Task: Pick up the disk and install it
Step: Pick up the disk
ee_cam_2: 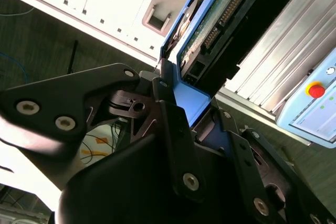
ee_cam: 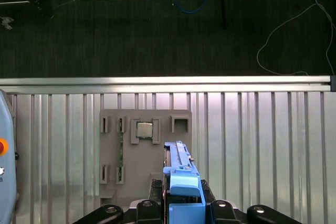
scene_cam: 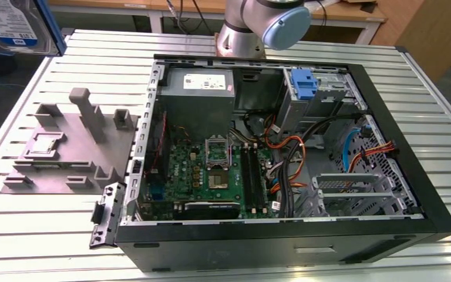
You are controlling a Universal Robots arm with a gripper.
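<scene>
Gripping the disk point(ee_cam: 181, 174) by its blue carrier, the claw point(ee_cam: 184, 205) is clamped on it from both sides, as we see in both wrist views; the drive's green circuit board point(ee_cam_2: 218, 22) faces the second. We find the disk held in the air at the exterior view's left, off the far corner of the slatted desk point(scene_cam: 45, 223). Beneath it lies a grey fixture point(ee_cam: 113, 145) carrying a small silver chip point(ee_cam: 144, 129). Toward the exterior view's right, an open computer case point(scene_cam: 249, 247) rests on the desk, with a second blue carrier point(scene_cam: 304, 82) in its far bay.

My arm point(scene_cam: 239, 32) is silver with a pale blue cap point(scene_cam: 286, 26); my gripper point(ee_cam_2: 191, 98) is matte black, dotted with silver screws point(ee_cam_2: 190, 181).
</scene>
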